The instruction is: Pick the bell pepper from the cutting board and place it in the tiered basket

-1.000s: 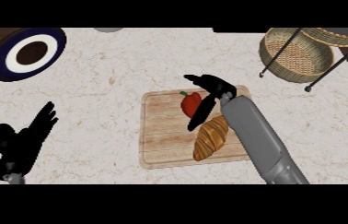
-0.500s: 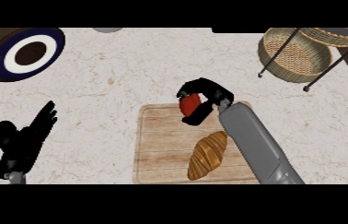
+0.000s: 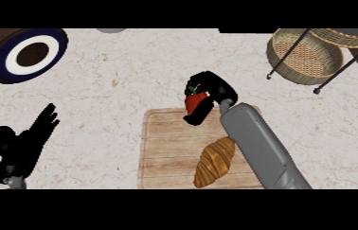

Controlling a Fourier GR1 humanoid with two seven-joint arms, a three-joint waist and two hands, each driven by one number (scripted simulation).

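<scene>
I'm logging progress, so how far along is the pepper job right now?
Done: the right hand has curled round the red bell pepper, at the far edge of the cutting board. In hand: carrying it. Left: moving it to the tiered basket at the far right and releasing it there.

Near middle of desk (image 3: 126, 77), toward the front edge: cutting board (image 3: 168, 148). On the board's right part, a croissant, lying slantwise. Over the middle of the board's far edge: right robot hand (image 3: 210, 94), curled round bell pepper (image 3: 195, 104), with its forearm crossing the board's right side just beside the croissant. At far right corner of desk: tiered basket (image 3: 304, 56), well apart from the board. At far left corner: plate (image 3: 31, 54), cut by the view's edge. At front left, apart from the board: left robot hand (image 3: 31, 139), resting with fingers straight.
</scene>
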